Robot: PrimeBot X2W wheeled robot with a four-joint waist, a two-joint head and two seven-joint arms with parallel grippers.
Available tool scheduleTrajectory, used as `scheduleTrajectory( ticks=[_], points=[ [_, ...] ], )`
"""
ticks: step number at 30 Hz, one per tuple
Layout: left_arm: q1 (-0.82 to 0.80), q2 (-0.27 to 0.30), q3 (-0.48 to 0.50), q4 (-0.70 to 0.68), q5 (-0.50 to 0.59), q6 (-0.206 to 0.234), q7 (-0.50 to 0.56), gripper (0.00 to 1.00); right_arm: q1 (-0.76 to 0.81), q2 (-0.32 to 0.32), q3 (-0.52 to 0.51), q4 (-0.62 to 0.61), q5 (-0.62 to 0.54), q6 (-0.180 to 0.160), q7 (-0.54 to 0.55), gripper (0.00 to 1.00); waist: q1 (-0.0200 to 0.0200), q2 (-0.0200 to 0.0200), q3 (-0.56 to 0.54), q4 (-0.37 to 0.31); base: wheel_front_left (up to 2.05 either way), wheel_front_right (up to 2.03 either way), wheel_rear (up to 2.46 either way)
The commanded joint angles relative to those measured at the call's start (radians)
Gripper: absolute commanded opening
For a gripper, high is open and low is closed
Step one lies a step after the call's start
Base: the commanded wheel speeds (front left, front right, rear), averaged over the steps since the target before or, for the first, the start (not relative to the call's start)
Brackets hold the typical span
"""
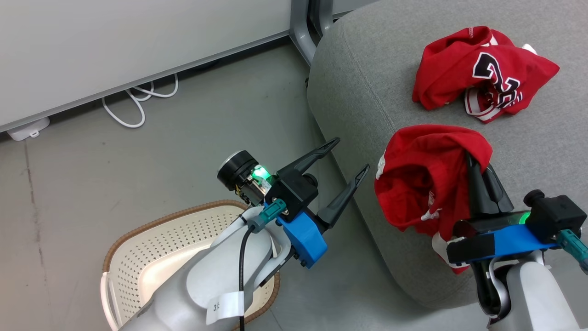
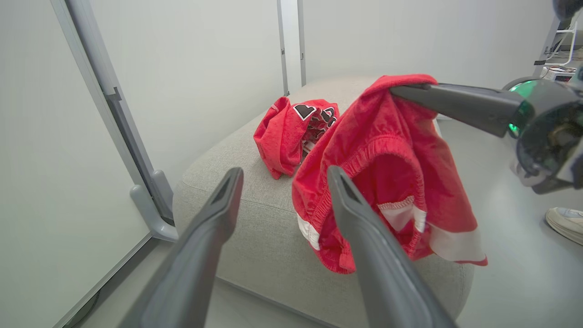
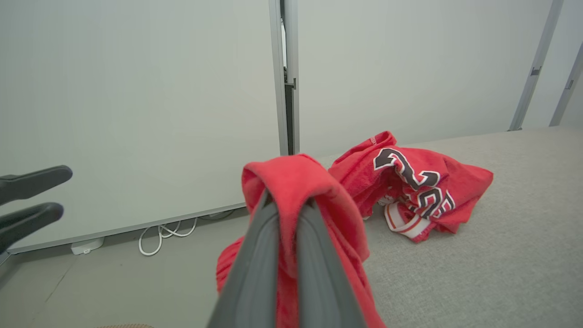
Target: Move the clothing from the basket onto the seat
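A crumpled red jersey (image 1: 482, 73) with black numerals lies on the grey seat (image 1: 367, 92), also seen as the jersey (image 2: 291, 132) and jersey (image 3: 419, 187). My right gripper (image 1: 477, 170) is shut on a second red garment with white trim (image 1: 422, 184), holding it up over the seat's near edge; the fabric drapes over the fingers (image 3: 282, 255) and hangs as the garment (image 2: 387, 182). My left gripper (image 1: 351, 156) stands open with nothing in it, above the floor between the cream basket (image 1: 151, 248) and the seat, its fingers (image 2: 214, 214) pointing at the seat (image 2: 255, 228).
A white panel wall with a grey frame post (image 1: 303, 27) stands behind the seat. White cable loops (image 1: 138, 101) and a small white box (image 1: 27, 128) lie on the grey floor by the wall. A shoe (image 2: 565, 223) shows at the floor's right.
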Motion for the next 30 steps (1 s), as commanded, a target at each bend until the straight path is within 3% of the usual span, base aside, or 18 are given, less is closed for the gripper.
scheduleTrajectory(
  ticks=[1,9,16,26,30],
  points=[
    [-0.005,0.003,0.003,-0.004,0.000,-0.005,-0.003,1.00,0.004,0.001,-0.004,-0.013,0.000,0.000,0.000,0.00,0.0000,-0.0001,0.001,0.001,0.00,0.00,0.00],
    [-0.032,0.020,0.017,-0.028,0.017,-0.003,-0.003,1.00,-0.101,-0.002,-0.019,-0.054,-0.014,0.000,0.000,0.00,0.0000,-0.0001,0.052,0.017,0.00,0.00,0.00],
    [-0.092,0.050,0.022,-0.058,0.048,0.003,0.000,1.00,-0.326,-0.034,-0.076,-0.089,-0.031,0.000,0.000,0.00,0.0000,-0.0001,0.177,0.038,0.00,0.00,0.00],
    [-0.199,0.100,0.020,-0.130,0.093,0.003,0.032,1.00,-0.659,-0.193,-0.302,-0.123,-0.043,0.000,0.000,0.00,0.0000,-0.0001,0.388,0.063,0.00,0.00,0.00],
    [-0.231,0.122,0.016,-0.161,0.109,0.004,0.049,1.00,-0.731,-0.306,-0.402,-0.078,-0.046,0.000,0.000,0.00,0.0000,-0.0001,0.458,0.062,0.00,0.00,0.00]
  ],
)
